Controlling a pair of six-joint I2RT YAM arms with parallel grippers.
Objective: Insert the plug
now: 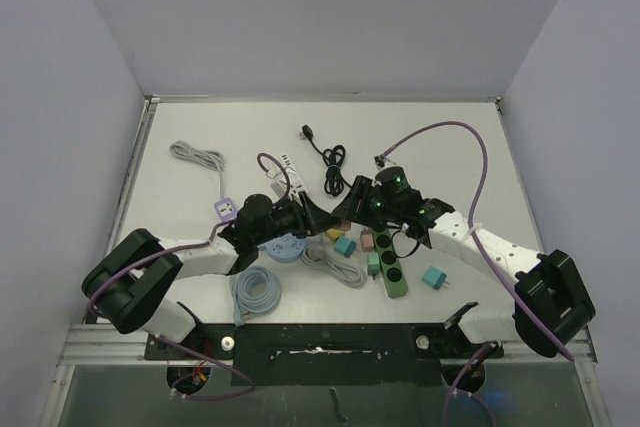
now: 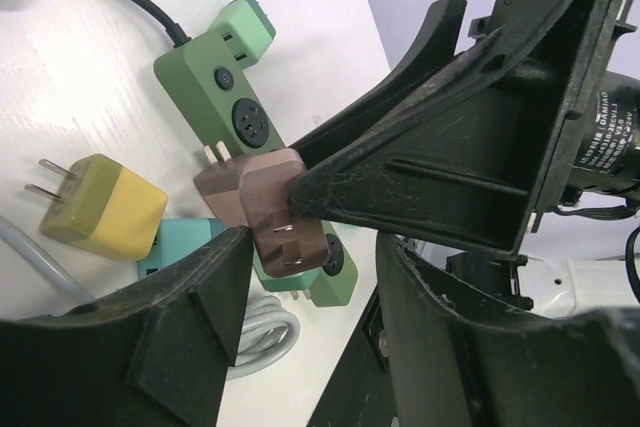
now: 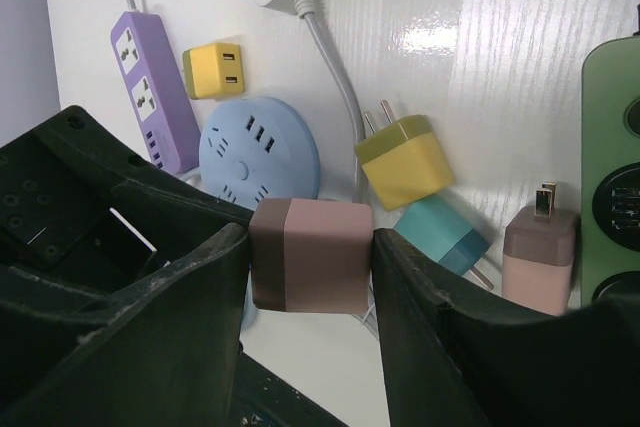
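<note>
While your right hand (image 3: 310,247) clamps the pink-brown plug (image 3: 310,269) near the green power strip (image 2: 215,77) by the counter's (image 1: 420,137) near edge, your left hand (image 2: 310,282) hangs open beside it; loose adapters (image 2: 100,202) crowd the strip's left-edge side.

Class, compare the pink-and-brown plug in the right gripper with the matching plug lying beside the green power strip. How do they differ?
The held plug is clamped in the right gripper, raised off the table. The loose plug lies on the table beside the green power strip. In the right wrist view, the held plug's prongs are hidden, while the loose plug's prongs show plainly. Both are pink cubes with a brown end.
</note>
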